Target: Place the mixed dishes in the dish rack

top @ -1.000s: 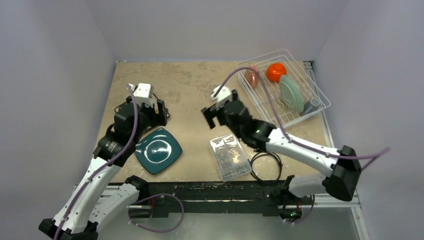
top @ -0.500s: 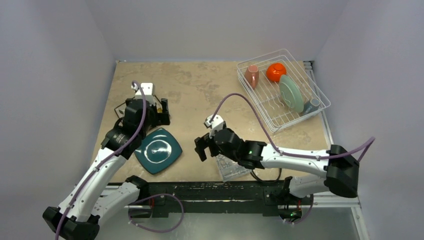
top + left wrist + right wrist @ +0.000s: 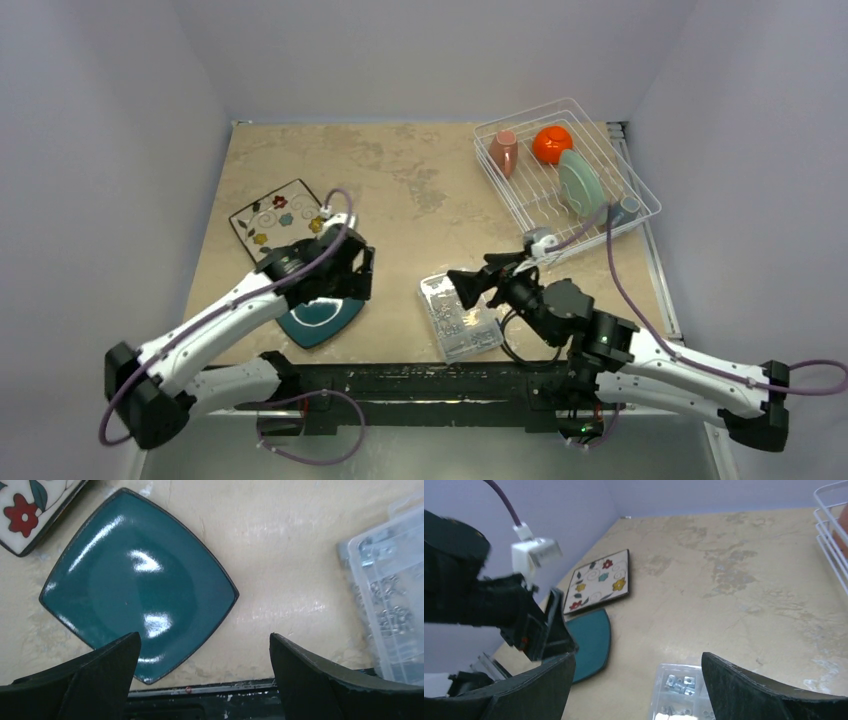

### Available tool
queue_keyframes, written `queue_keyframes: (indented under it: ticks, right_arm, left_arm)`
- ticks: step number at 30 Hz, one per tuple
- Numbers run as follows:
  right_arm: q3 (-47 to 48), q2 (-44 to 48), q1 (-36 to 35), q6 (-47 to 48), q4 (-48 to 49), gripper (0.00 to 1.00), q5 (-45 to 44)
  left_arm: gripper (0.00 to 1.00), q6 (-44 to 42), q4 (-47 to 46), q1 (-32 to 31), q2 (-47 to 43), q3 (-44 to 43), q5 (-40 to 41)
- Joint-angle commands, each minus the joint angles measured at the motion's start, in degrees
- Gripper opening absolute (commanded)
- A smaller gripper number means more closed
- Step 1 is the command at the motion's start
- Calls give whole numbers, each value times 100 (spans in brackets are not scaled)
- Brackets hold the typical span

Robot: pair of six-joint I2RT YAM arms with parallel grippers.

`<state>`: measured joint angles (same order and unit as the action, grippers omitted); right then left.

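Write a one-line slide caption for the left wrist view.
Open left gripper above the dark teal square plate; white floral square plate and clear plastic box at the frame edges.

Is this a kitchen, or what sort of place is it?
Probably a robot test booth, not a kitchen: bare walls box in one table, two robot arms are bolted at its near edge, and a clear box of small parts lies near the dish rack.
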<state>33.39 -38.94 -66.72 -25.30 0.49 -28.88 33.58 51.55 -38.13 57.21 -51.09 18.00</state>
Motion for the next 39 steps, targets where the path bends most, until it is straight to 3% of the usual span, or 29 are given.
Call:
queue_keyframes:
  ticks: [1,6,12,18,25,39]
  right_arm:
    - [-154,824,19,144,34,99,-715]
    - [-84,1512,18,134,-596,99,-1007]
    - [-106,2293,19,-44,-1057,99,-1038]
    - [-162,2697,19,-48,-1327,99,-1142]
    - [-212,2836,19,-50,-1444,99,-1137]
    - [-346,2826,19,-44,-1373,99,-1137]
  left_arm:
    - [100,1668,1604,-1055,1587,-1046,1781]
    - [100,3473,3261,-1869,3755,-2202,2662]
    - [88,3604,3338,-2271,4640,-2613,2971]
    - [86,2904,2821,-2278,5167,-2654,2850]
    - [83,2782,2481,-2270,5613,-2611,2679]
    - [74,2815,2046,-2004,5700,-1830,2597]
